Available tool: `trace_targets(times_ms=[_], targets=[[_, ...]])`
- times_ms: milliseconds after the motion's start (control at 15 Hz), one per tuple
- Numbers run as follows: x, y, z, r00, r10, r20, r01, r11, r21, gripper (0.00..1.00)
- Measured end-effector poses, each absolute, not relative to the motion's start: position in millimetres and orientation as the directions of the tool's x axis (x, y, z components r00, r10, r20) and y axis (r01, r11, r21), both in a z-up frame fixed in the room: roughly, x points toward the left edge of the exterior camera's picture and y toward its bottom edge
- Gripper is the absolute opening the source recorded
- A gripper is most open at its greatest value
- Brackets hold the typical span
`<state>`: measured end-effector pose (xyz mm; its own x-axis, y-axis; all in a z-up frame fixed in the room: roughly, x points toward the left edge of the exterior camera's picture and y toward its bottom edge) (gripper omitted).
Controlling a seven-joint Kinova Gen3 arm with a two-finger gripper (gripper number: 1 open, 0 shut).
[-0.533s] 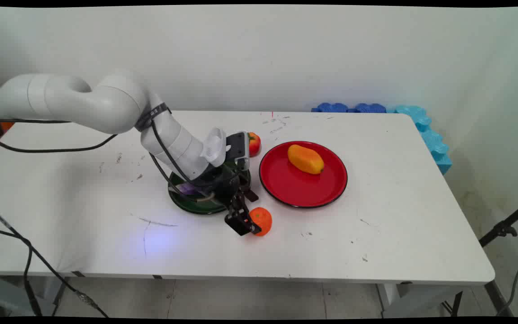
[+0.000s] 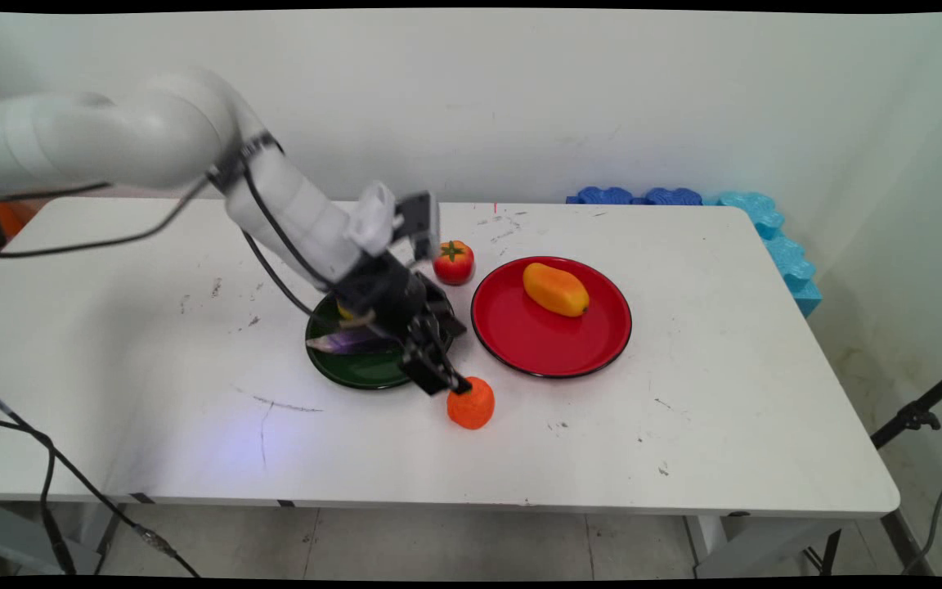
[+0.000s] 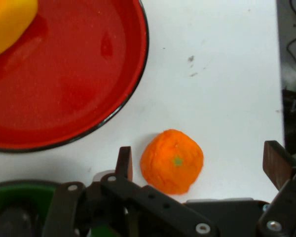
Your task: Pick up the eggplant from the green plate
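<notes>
Gripper (image 2: 438, 378) hangs low over the table (image 2: 684, 409) w/ fingers spread wide, gripping nothing. In the hand view one fingertip (image 3: 124, 160) sits just beside the small orange (image 3: 172, 161), and the other is well off to the far side, so the fruit lies betw. them but off-centre. From where I stand the orange (image 2: 471, 404) rests on bare tabletop, touching neither dish. It's just in front of the gap betw. the green plate (image 2: 356, 372) and the red plate (image 2: 512, 360), near both rims. As things lie: not lifted, not clamped. The tips look just above and beside its upper-left shoulder, but can't tell if one brushes it. Orange is roundish and a bit lumpy, w/ no real long axis. Its green stem dimple faces up, toward the hand cam. A yellow-orange fruit (image 2: 555, 289) lies on the red plate, long axis slanting across it. A tomato (image 2: 454, 262) stands behind the green plate, stem up. Something dark purple (image 2: 348, 342) lies on the green plate, partly hidden by the arm.
</notes>
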<state>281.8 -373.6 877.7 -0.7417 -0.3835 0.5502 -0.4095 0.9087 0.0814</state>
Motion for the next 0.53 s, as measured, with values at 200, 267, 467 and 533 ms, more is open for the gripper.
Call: trace_targets(times_ms=[200, 267, 467, 533], targets=[[297.4, -374.9, 905.9, -0.728, -0.400, 0.557, -0.426, 0.900, 0.091, 1.00], [303.2, -375.5, 914.0, -0.725, -0.407, 0.556, -0.432, 0.897, 0.092, 1.00], [325.5, -379.0, 935.8, -0.716, -0.441, 0.542, -0.466, 0.879, 0.101, 1.00], [335.0, -380.5, 941.2, -0.715, -0.456, 0.530, -0.480, 0.871, 0.101, 1.00]])
